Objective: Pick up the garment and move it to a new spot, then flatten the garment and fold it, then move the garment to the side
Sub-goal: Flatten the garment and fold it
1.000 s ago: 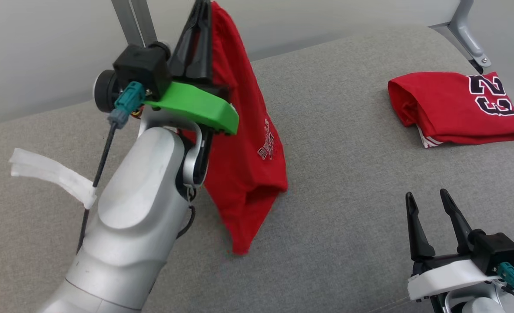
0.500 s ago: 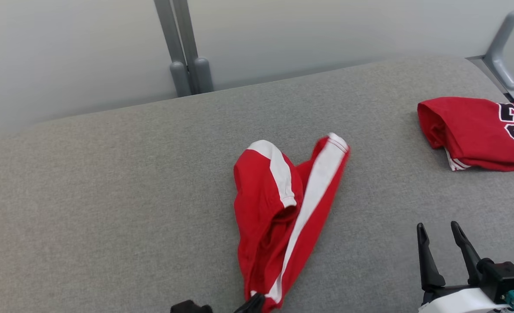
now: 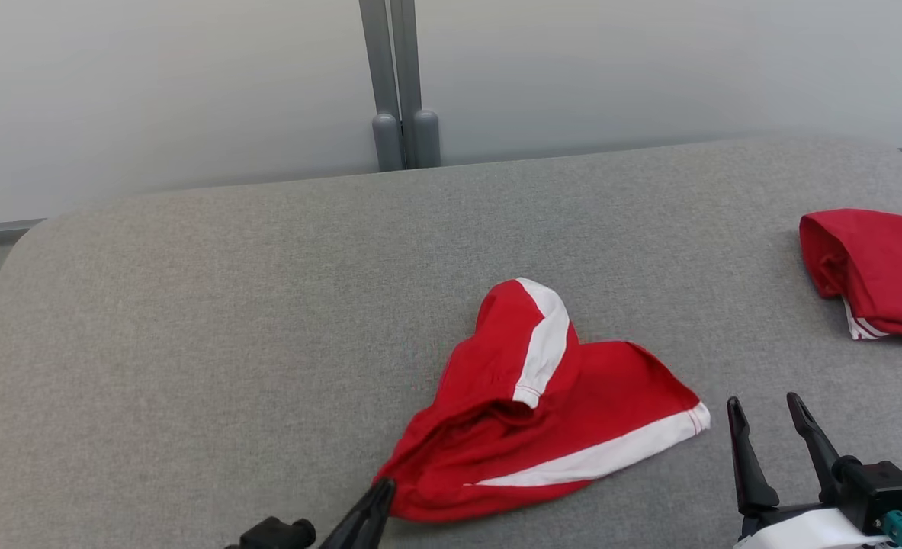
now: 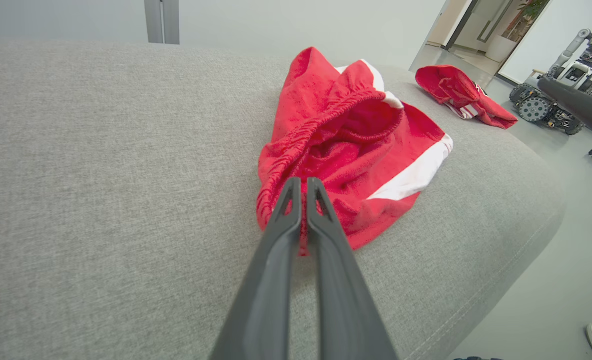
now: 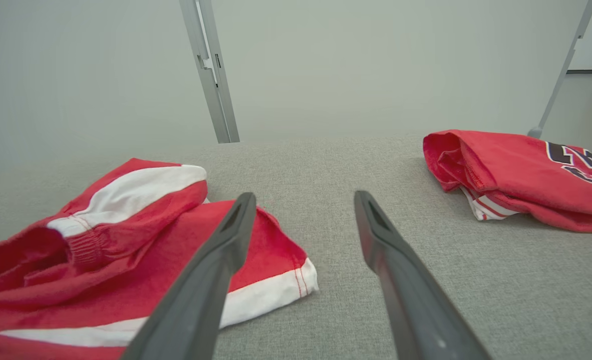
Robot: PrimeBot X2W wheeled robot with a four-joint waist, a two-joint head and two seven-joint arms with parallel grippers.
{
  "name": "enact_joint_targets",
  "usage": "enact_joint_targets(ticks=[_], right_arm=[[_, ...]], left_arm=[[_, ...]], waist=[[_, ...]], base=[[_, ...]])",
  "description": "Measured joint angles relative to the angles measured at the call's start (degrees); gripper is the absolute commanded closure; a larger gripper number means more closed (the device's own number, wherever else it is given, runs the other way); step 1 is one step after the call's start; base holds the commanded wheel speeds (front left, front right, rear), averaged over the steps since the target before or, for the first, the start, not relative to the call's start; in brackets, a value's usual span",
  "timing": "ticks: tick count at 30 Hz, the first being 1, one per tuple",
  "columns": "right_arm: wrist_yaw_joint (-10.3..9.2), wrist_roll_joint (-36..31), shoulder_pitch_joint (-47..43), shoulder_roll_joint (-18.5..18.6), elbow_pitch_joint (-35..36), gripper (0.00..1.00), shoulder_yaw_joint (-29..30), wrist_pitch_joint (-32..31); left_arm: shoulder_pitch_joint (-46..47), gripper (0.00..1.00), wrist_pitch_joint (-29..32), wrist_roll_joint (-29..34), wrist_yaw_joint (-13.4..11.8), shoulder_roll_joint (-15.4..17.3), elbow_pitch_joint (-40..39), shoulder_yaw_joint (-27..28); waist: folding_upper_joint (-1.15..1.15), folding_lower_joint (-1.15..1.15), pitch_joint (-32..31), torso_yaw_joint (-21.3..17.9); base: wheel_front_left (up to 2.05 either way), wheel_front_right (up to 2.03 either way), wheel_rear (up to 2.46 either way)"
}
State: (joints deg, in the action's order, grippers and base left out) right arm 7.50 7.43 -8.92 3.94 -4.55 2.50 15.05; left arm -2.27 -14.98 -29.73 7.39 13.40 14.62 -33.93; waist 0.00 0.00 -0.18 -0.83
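Left tool (image 4: 302, 183) pinches red shorts (image 4: 356, 130); folded jersey (image 5: 516, 170) shows cut-off black numerals.

Our left gripper (image 3: 380, 492) comes in low at the near edge of the garment (image 3: 542, 427). Its two dark fingers (image 4: 275, 260) are pressed together, with a fold of the red cloth pinched between them. In the left wrist view they lie nearly flat and point into the garment's gathered edge. Our right gripper (image 3: 763, 402) sits just to the right of the garment and clear of it, with its fingers spread apart, holding nothing and pointing away from us. Behind them we see its black wrist block (image 3: 877, 484) and white mount (image 3: 809, 530).
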Motion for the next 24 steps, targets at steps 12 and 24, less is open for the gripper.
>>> enact_joint_targets(ticks=[12, 24], right_arm=[[0.00, -0.52, -0.63, 0.38, 1.01, 0.00, 0.60, 0.01], [0.00, -1.12, -1.52, 0.97, 0.55, 0.00, 3.04, 0.00]], left_arm=[[-10.35, 0.00, -0.04, 4.38, 0.01, -5.23, -11.98, 17.30], [-13.97, 0.00, -0.07, 16.17, -0.63, -10.35, -16.51, 34.04]], waist=[[0.00, 0.00, -1.15, -0.53], [0.00, 0.00, -1.84, 0.37]], base=[[0.00, 0.00, 0.00], [0.00, 0.00, 0.00]])
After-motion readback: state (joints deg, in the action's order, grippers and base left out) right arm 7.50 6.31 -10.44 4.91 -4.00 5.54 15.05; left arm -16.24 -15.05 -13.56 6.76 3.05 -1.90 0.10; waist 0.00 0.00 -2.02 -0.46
